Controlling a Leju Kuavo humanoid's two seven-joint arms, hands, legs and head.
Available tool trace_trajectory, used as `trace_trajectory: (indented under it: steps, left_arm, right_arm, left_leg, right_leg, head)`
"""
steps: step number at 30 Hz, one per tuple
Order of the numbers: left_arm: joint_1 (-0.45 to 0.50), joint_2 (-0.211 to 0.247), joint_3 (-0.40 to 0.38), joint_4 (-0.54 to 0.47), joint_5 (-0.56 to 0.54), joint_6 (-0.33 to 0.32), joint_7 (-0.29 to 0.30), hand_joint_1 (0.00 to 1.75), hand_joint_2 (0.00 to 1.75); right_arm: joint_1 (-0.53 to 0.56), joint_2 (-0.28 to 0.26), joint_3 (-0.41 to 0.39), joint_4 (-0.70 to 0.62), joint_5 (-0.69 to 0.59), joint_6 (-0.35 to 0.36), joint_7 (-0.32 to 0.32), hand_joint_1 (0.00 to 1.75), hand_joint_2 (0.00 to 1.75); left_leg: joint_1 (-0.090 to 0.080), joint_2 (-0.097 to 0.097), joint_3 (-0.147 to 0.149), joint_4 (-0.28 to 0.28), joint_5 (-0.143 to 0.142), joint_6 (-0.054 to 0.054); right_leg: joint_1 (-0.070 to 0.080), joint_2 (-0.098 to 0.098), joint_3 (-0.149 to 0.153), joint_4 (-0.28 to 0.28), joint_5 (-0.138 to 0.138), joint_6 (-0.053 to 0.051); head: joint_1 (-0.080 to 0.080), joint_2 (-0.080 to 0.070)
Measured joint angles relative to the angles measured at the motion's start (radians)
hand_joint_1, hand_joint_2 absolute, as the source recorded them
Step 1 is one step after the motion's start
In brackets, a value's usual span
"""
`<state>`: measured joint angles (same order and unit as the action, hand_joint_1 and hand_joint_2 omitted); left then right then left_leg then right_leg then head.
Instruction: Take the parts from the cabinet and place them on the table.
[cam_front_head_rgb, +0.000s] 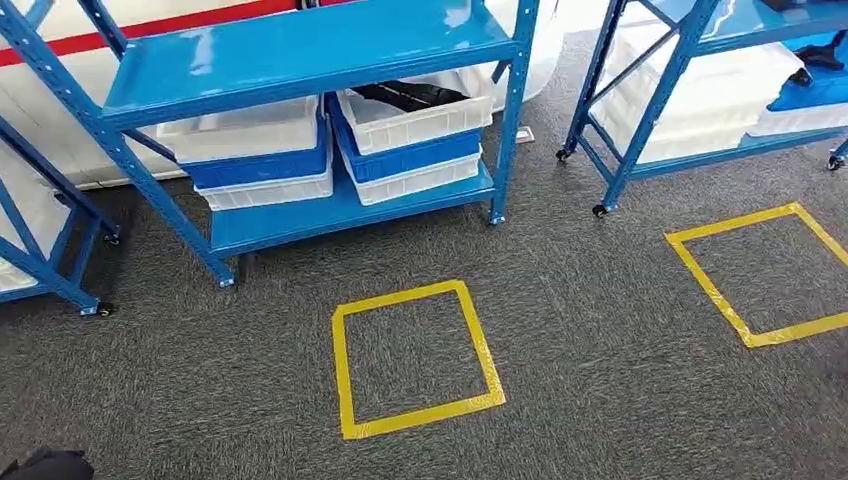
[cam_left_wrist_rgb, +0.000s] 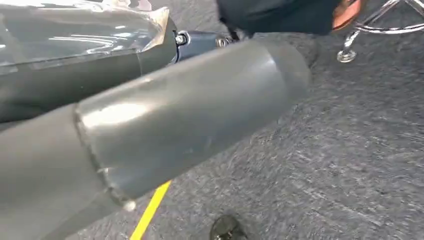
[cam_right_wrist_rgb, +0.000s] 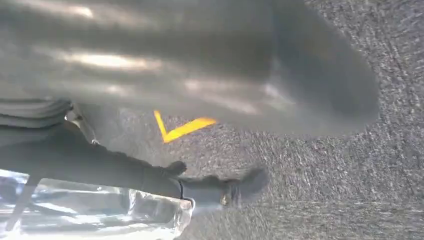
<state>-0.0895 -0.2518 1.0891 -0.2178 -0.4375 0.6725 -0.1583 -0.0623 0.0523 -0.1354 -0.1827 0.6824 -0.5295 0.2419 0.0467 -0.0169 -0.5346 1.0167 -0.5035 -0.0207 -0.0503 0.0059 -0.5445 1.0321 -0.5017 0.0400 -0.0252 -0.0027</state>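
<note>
Grey carpet (cam_front_head_rgb: 600, 330) runs up to a blue cabinet (cam_front_head_rgb: 300, 60) whose low shelf carries stacked bins; dark parts (cam_front_head_rgb: 410, 95) lie in the upper white bin (cam_front_head_rgb: 420, 120), well apart from the robot. Each wrist view shows a grey thumb — left hand (cam_left_wrist_rgb: 190, 120), right hand (cam_right_wrist_rgb: 200, 60) — but I cannot tell the fingers' state. Best to step squarely into the yellow tape square (cam_front_head_rgb: 415, 358) before reaching — low, under the shelf edge.

The head camera looks forward and down from high up, taking in the blue shelving rack (cam_front_head_rgb: 300, 110) far ahead and a yellow tape square (cam_front_head_rgb: 415, 358) on the grey carpet (cam_front_head_rgb: 600, 380) nearer. Both wrist cameras sit close behind their hands, facing that same carpet and yellow tape, blurred.
</note>
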Motion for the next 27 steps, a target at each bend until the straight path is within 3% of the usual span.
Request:
trace_trajectory:
  steps: [1,3,4,5,6,7,9,10,13,14,15,16,18,20,21,22,24,25,27]
  left_arm:
    - [-0.001,-0.001,0.006,0.000,0.002,0.000,0.000,0.00,0.00]
    - [-0.001,-0.002,0.010,0.000,0.009,0.000,0.000,0.00,0.00]
    - [-0.001,-0.002,0.013,0.000,0.010,0.000,0.000,0.00,0.00]
    - [-0.001,-0.002,0.017,0.000,0.012,0.000,0.000,0.00,0.00]
    - [0.000,-0.002,0.018,0.000,0.013,0.000,0.000,0.00,0.00]
    - [0.000,-0.003,0.018,0.000,0.013,0.000,0.000,0.00,0.00]
    - [-0.001,-0.003,0.022,0.000,0.013,0.000,-0.001,0.00,0.00]
    - [-0.002,0.002,0.023,-0.001,0.013,0.000,-0.001,0.00,0.00]
    - [-0.004,-0.002,0.024,-0.002,0.012,0.000,-0.002,0.00,0.00]
    - [-0.003,-0.002,0.027,-0.002,0.012,0.000,-0.002,0.00,0.00]
    - [-0.001,-0.003,0.029,-0.002,0.012,0.000,-0.002,0.00,0.00]
    - [-0.002,-0.003,0.032,-0.002,0.011,0.001,-0.002,0.00,0.00]
    - [-0.004,-0.004,0.032,-0.002,0.011,0.001,-0.002,0.00,0.00]
    - [-0.004,-0.006,0.032,-0.002,0.011,0.002,-0.002,0.00,0.00]
    - [-0.003,-0.006,0.033,-0.002,0.011,0.003,-0.002,0.00,0.00]
    - [-0.003,-0.006,0.033,-0.002,0.011,0.003,-0.002,0.00,0.00]
    - [-0.003,-0.008,0.033,-0.002,0.011,0.004,-0.002,0.00,0.00]
    - [-0.003,-0.007,0.034,-0.002,0.011,0.006,-0.002,0.00,0.00]
    - [-0.004,-0.007,0.034,-0.002,0.011,0.008,-0.002,0.00,0.00]
  right_arm:
    - [0.000,-0.001,0.000,0.000,0.003,0.000,0.000,0.00,0.00]
    - [-0.001,-0.002,0.000,0.000,0.007,0.002,0.000,0.00,0.00]
    - [0.000,-0.002,0.000,0.000,0.009,0.003,0.000,0.00,0.00]
    - [0.000,-0.002,0.000,0.000,0.009,0.003,0.000,0.00,0.00]
    - [0.000,-0.002,0.000,0.000,0.009,0.003,0.000,0.00,0.00]
    - [0.000,-0.002,0.000,0.000,0.009,0.005,0.000,0.00,0.00]
    - [-0.001,-0.001,0.000,0.000,0.009,0.006,0.000,0.00,0.00]
    - [-0.001,0.005,0.000,0.000,0.009,0.007,0.000,0.00,0.00]
    - [-0.002,0.003,-0.003,0.000,0.007,0.008,0.000,0.00,0.00]
    - [-0.003,0.003,-0.003,-0.001,0.007,0.008,0.000,0.00,0.00]
    - [-0.002,0.002,-0.003,-0.002,0.007,0.008,0.000,0.00,0.00]
    - [-0.003,0.002,-0.004,-0.002,0.008,0.008,0.000,0.00,0.00]
    - [-0.003,-0.002,-0.005,-0.002,0.007,0.008,0.000,0.00,0.00]
    - [0.000,-0.005,-0.008,-0.002,0.006,0.008,-0.001,0.00,0.00]
    - [0.003,-0.005,-0.011,-0.002,0.005,0.008,-0.001,0.00,0.00]
    - [0.004,-0.006,-0.014,-0.002,0.006,0.008,-0.001,0.00,0.00]
    - [0.003,-0.008,-0.016,-0.002,0.006,0.008,-0.002,0.00,0.00]
    - [0.003,-0.008,-0.017,-0.002,0.006,0.008,-0.003,0.00,0.00]
    - [0.001,-0.008,-0.018,-0.002,0.005,0.008,-0.003,0.00,0.00]
  left_leg:
    - [-0.003,0.008,-0.026,0.054,-0.030,0.001]
    - [-0.006,0.010,-0.116,0.218,-0.100,0.003]
    - [-0.007,0.011,-0.160,0.291,-0.121,0.006]
    - [-0.009,0.011,-0.184,0.321,-0.116,0.012]
    - [-0.013,0.011,-0.184,0.301,-0.086,0.022]
    - [-0.021,0.011,-0.162,0.240,-0.038,0.037]
    - [-0.044,0.013,-0.087,0.062,0.060,0.080]
    - [-0.050,0.023,-0.075,0.043,0.042,0.094]
    - [-0.064,0.022,-0.076,0.028,0.041,0.094]
    - [-0.064,0.017,-0.065,0.011,0.043,0.096]
    - [-0.047,0.019,-0.040,-0.022,0.058,0.088]
    - [-0.052,0.017,-0.027,-0.035,0.059,0.090]
    - [-0.052,0.018,-0.022,-0.035,0.057,0.088]
    - [-0.053,0.013,-0.018,-0.035,0.049,0.088]
    - [-0.053,0.011,-0.013,-0.034,0.047,0.086]
    - [-0.052,0.008,-0.008,-0.034,0.042,0.082]
    - [-0.050,0.006,0.004,-0.028,0.030,0.071]
    - [-0.055,0.007,0.002,-0.019,0.021,0.063]
    - [-0.059,0.007,0.003,-0.014,0.010,0.055]
  right_leg:
    - [0.003,0.000,0.001,0.000,-0.002,-0.003]
    - [0.010,-0.004,0.002,0.000,-0.006,-0.009]
    - [0.016,-0.005,0.003,0.001,-0.008,-0.013]
    - [0.021,-0.005,0.005,0.001,-0.011,-0.016]
    - [0.026,-0.005,0.010,0.000,-0.013,-0.019]
    - [0.031,-0.005,0.016,0.000,-0.016,-0.024]
    - [0.035,-0.004,0.025,-0.003,-0.022,-0.032]
    - [0.042,-0.005,0.025,-0.003,-0.027,-0.028]
    - [0.032,-0.009,0.024,-0.009,-0.029,-0.018]
    - [0.038,-0.011,0.036,-0.020,-0.028,-0.010]
    - [0.043,-0.013,0.034,-0.012,-0.034,-0.008]
    - [0.042,-0.010,0.020,0.025,-0.052,-0.011]
    - [0.038,-0.008,-0.058,0.164,-0.104,-0.017]
    - [0.037,-0.008,-0.132,0.271,-0.128,-0.009]
    - [0.036,-0.008,-0.134,0.257,-0.109,0.001]
    - [0.033,-0.008,-0.114,0.199,-0.071,0.016]
    - [0.022,-0.009,-0.040,0.027,0.013,0.040]
    - [0.020,-0.009,-0.026,-0.011,0.026,0.035]
    - [0.026,-0.007,-0.017,-0.017,0.026,0.010]
  head:
    - [-0.003,0.000]
    - [-0.005,0.000]
    - [-0.004,0.000]
    - [-0.004,0.000]
    - [-0.004,0.000]
    - [-0.004,0.000]
    - [-0.004,0.000]
    - [0.005,0.000]
    - [0.002,0.000]
    - [0.002,0.000]
    - [0.005,0.000]
    - [0.004,0.000]
    - [0.005,0.000]
    - [0.005,0.000]
    - [0.006,0.000]
    - [0.006,0.000]
    - [0.006,0.000]
    - [0.007,0.000]
    - [0.006,0.000]
